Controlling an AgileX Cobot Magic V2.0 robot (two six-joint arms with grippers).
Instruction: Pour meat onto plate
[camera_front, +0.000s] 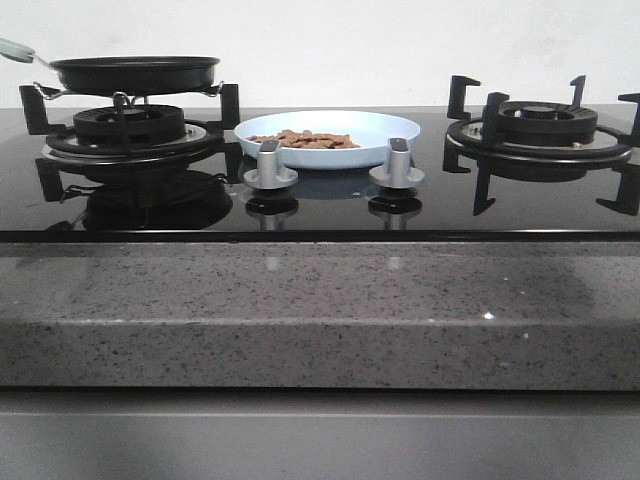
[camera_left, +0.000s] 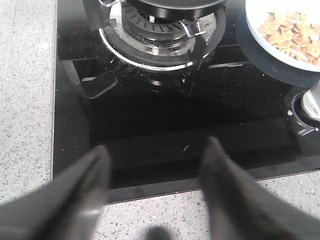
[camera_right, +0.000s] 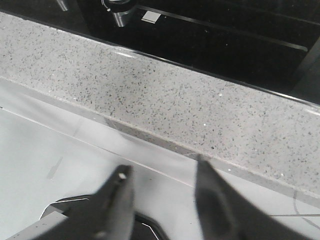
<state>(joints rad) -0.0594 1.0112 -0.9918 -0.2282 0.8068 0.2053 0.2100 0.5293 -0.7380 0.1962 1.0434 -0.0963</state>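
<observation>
Lying in a flat heap on the plate (camera_front: 390, 130): the meat (camera_front: 305, 139), light-brown pieces gathered toward the plate's left half. Sitting on the black glass hob (camera_front: 330, 210) between the two burners, just behind the two silver knobs (camera_front: 270, 165) (pale blue, shallow, rim raised). Resting on the left burner (camera_front: 125, 130): a black frying pan (camera_front: 135, 72), upright, its pale handle pointing off to the left. Standing bare at the right: the other burner (camera_front: 540, 130).

Hovering over the hob's front edge near the left burner: the left gripper (camera_left: 155, 170), fingers spread apart, gripping nothing, with the meat (camera_left: 292, 32) showing at the corner of its view. Hanging over the grey area in front of the speckled stone counter: the right gripper (camera_right: 162, 192), fingers likewise parted and holding nothing.
</observation>
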